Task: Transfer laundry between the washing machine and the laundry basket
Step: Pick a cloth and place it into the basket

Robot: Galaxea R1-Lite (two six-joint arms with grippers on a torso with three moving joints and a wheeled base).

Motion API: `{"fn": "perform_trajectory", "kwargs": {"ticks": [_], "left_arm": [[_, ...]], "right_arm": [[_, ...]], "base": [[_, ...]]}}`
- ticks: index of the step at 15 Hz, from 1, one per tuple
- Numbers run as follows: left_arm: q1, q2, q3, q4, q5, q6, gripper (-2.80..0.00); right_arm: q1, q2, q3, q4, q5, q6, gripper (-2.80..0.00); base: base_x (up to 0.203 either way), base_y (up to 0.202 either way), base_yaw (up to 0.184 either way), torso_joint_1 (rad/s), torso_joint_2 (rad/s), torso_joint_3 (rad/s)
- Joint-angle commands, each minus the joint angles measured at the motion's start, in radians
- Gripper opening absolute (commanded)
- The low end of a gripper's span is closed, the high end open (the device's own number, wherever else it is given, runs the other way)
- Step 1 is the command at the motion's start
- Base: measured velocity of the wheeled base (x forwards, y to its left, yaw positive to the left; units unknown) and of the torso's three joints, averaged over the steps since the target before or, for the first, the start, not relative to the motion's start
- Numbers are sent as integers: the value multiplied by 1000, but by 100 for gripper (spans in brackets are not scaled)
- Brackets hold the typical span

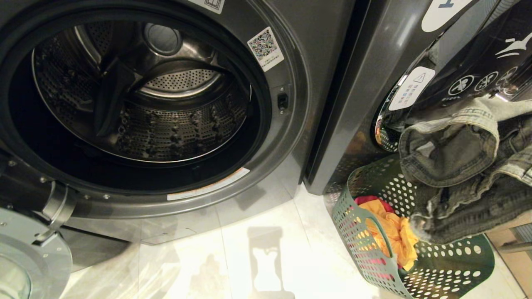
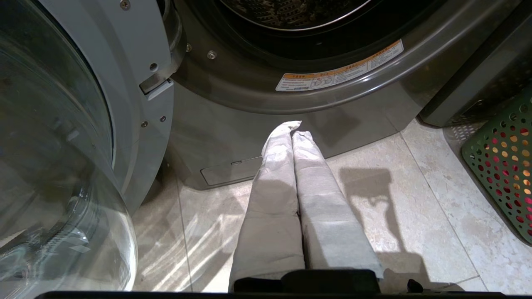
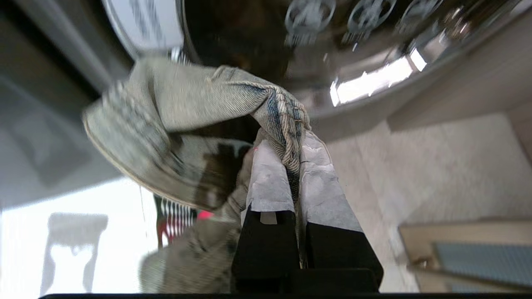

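Jeans (image 1: 465, 166) over half-hidden laundry basket (image 1: 365, 241)

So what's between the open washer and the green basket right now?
Only bare tiled floor and the neighbouring machine's corner separate washing machine and laundry basket, head view.

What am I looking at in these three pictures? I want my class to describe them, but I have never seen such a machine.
A two-armed robot films itself. The head view looks down at an open washing machine with an empty drum, and a green laundry basket on the tiled floor holding orange and red clothes. The other two cameras sit on the wrists. The left pincer is shut, holds nothing and hangs low before the machine, beside its open glass door. The right pincer is shut on a denim garment hanging above the basket.
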Motion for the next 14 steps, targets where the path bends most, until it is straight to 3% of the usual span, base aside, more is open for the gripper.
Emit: {"fn": "perform_trajectory", "kwargs": {"ticks": [1, 4, 8, 9, 14], "left_arm": [[0, 0, 40, 1, 1, 1, -280], [0, 0, 40, 1, 1, 1, -280], [0, 0, 40, 1, 1, 1, -280], [0, 1, 40, 1, 1, 1, -280], [0, 0, 40, 2, 3, 0, -280]], "right_arm": [[0, -9, 90, -2, -2, -2, -280], [0, 22, 203, -7, -3, -1, -280], [-1, 101, 250, -86, -6, 31, -280], [-2, 112, 249, -106, -8, 33, 0], [-1, 110, 244, -107, -11, 34, 0]], "base": [[0, 0, 0, 0, 0, 0], [0, 0, 0, 0, 0, 0], [0, 0, 0, 0, 0, 0], [0, 0, 0, 0, 0, 0], [0, 0, 0, 0, 0, 0]]}}
